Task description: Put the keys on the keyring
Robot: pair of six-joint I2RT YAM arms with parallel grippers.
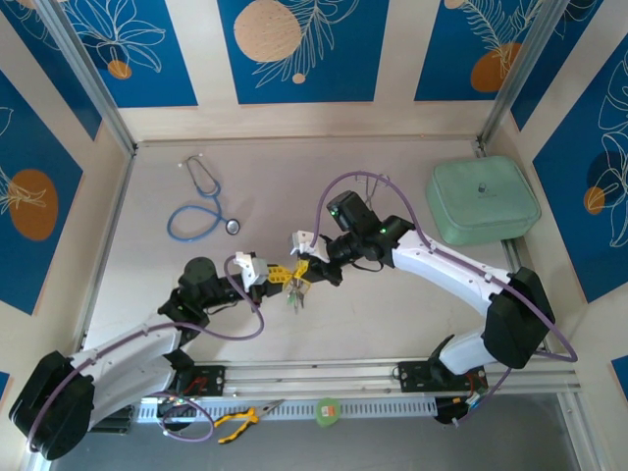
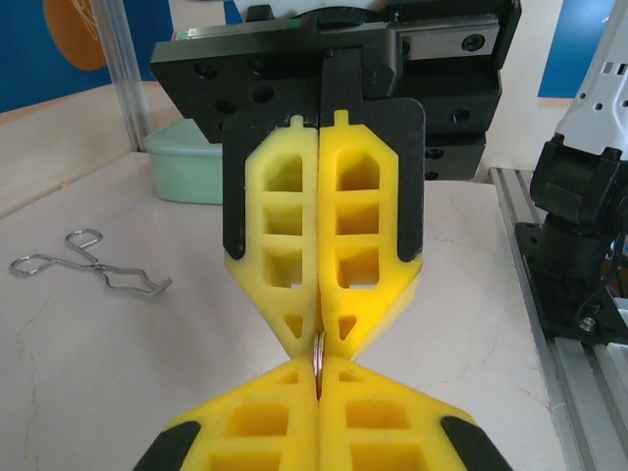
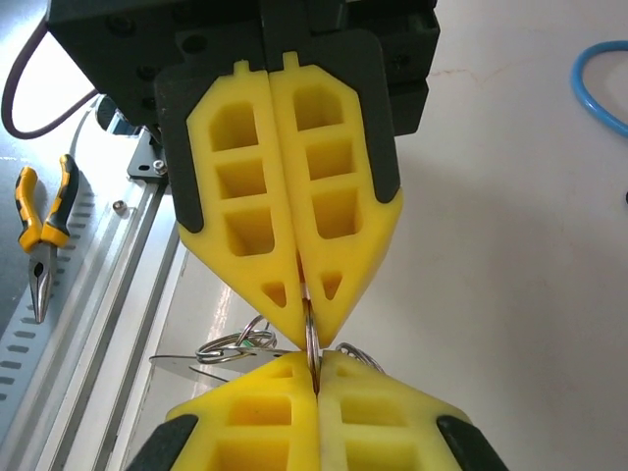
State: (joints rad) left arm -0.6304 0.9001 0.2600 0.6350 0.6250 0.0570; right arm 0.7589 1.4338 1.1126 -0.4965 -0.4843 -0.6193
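One keyring (image 3: 310, 339); left gripper (image 2: 319, 365) and right gripper (image 3: 316, 365) both closed on it

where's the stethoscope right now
In the top view the stethoscope lies on the table's far-left area, beyond the left hand and clear of it.

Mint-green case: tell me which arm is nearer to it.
Right. The right arm runs just below and left of the case in the top view; the left arm lies at the table's opposite side.
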